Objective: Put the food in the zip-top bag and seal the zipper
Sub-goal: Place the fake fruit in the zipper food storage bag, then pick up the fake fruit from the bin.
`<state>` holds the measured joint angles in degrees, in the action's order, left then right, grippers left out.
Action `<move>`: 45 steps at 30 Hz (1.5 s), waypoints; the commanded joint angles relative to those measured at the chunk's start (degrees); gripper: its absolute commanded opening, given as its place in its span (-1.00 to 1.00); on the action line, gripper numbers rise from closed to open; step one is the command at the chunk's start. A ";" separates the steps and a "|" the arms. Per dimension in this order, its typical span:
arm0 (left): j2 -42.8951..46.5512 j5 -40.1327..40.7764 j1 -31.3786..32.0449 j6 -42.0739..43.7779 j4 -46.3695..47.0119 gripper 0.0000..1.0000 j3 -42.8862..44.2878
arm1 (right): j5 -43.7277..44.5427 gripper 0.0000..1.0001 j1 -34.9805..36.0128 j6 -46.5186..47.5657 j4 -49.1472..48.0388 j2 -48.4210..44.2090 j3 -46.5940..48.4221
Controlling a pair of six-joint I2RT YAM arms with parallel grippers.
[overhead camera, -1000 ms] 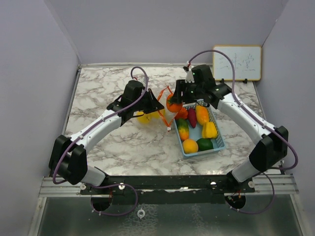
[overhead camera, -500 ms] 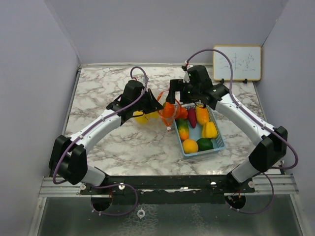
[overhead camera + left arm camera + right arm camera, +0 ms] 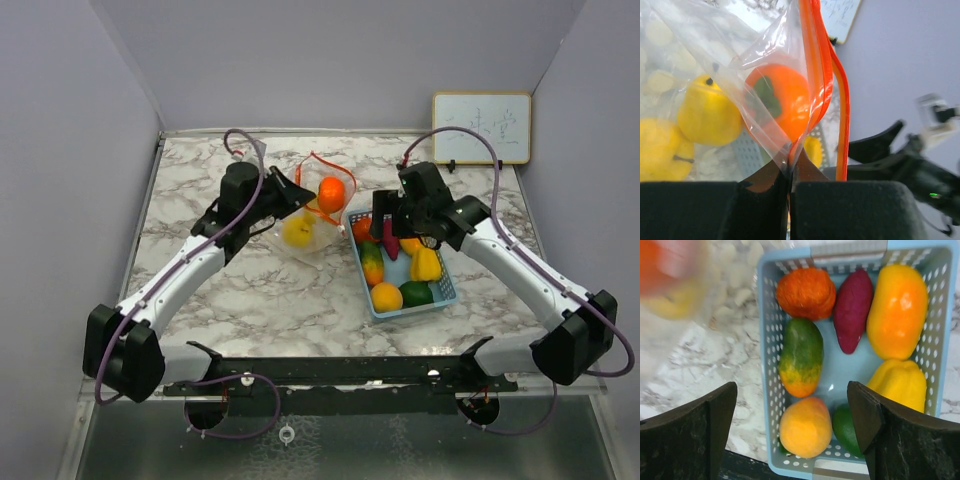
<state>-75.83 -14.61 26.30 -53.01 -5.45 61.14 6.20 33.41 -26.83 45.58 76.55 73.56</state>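
- My left claw (image 3: 790, 175) is pressed together on the clear wall of the zip-top bag (image 3: 312, 222), pinching the plastic just beside the orange zipper strip (image 3: 816, 60).
- The bag hangs from that pinch over the marble table (image 3: 200, 290), left of the blue basket (image 3: 446, 291). Its two zipper strips stand apart, so the mouth is unsealed.
- Inside the bag I see an orange fruit (image 3: 782, 100) with a green calyx, high up near the zipper, and a yellow fruit (image 3: 705, 114) lower down. A second yellow piece (image 3: 660, 150) sits beside it.
- My right claw (image 3: 791, 390) hovers over the basket with its fingers (image 3: 695, 435) spread wide, gripping nothing.
- The rest of the food lies in the basket:
  - a knobbly orange piece (image 3: 806, 292), a purple-red root (image 3: 852, 310) and an orange pepper (image 3: 897, 310) along the far end;
  - a green-and-orange fruit (image 3: 800, 355) and a yellow pepper (image 3: 900, 382) in the middle;
  - a round orange (image 3: 805, 426) touching a dark green piece (image 3: 846, 430) at the near end.
- A whiteboard (image 3: 482, 127) leans on the back wall.
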 commanded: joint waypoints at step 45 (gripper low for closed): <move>-0.32 -12.05 -3.63 -5.89 9.54 -1.00 -9.76 | -7.95 -0.62 0.08 10.94 -13.82 0.12 7.44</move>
<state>-76.82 -24.10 22.85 -61.32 5.96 50.11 4.29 33.39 -18.61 39.18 77.23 78.83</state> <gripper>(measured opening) 0.018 0.496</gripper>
